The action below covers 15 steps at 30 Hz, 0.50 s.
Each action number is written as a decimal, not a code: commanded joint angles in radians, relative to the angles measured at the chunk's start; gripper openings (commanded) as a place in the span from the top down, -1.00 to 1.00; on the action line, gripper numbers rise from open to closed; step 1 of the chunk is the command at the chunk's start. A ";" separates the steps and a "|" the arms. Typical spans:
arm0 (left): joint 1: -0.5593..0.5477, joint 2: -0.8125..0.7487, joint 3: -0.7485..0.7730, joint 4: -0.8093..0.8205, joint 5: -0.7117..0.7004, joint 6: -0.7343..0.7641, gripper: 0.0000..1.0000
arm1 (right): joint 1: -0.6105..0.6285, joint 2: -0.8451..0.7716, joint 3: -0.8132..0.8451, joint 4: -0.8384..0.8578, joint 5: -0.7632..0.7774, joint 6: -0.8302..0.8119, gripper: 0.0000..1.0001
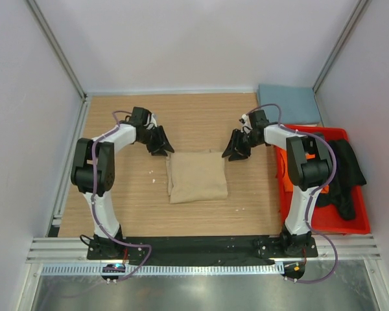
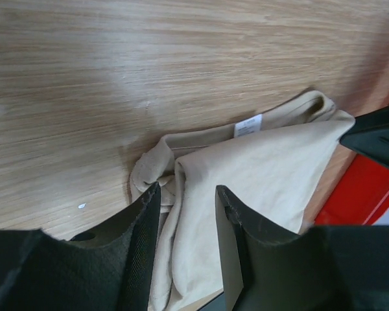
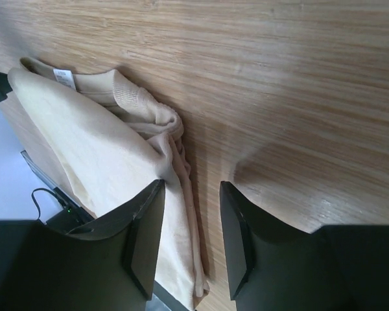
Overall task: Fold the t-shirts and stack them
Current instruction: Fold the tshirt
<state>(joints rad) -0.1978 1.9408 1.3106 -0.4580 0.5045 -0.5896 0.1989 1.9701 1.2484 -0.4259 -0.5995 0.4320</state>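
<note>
The tan shirt point(image 1: 196, 176) lay folded into a rough square in the middle of the table point(image 1: 194, 116), its collar edge toward the far side. The left gripper point(image 1: 161, 144) hung just over the shirt's far left corner, and the right gripper point(image 1: 235, 148) just over its far right corner, the two facing each other across the fold. In the left wrist view the jaws stood apart with nothing between them; below the gap lay the bunched cloth of the corner, and a white label point(image 2: 247, 126) showed at the collar. The right wrist view showed the same: jaws parted and empty, the ribbed collar and rumpled edge of the shirt below them, bare wood beside. Whether either fingertip touched the cloth could not be told. The blue-grey shirt point(image 1: 288, 103) lay folded flat at the far right corner, well apart from the tan one. The black shirt point(image 1: 343, 178) lay loose in the red bin point(image 1: 324, 228) to the right of the right arm.
</note>
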 commanded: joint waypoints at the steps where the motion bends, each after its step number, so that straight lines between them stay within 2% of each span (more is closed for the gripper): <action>1: -0.014 -0.016 0.038 -0.042 -0.052 0.037 0.16 | 0.000 0.007 0.048 -0.010 -0.028 -0.026 0.10; 10: -0.052 0.041 0.047 -0.015 -0.083 0.020 0.18 | 0.010 0.026 0.060 -0.019 -0.036 -0.042 0.09; 15: -0.054 0.064 0.062 -0.010 -0.081 0.007 0.21 | 0.010 0.039 0.094 -0.019 -0.033 -0.042 0.01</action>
<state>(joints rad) -0.2504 1.9934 1.3273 -0.4870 0.4397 -0.5766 0.2020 2.0071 1.2865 -0.4500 -0.6224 0.4103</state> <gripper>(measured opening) 0.395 0.493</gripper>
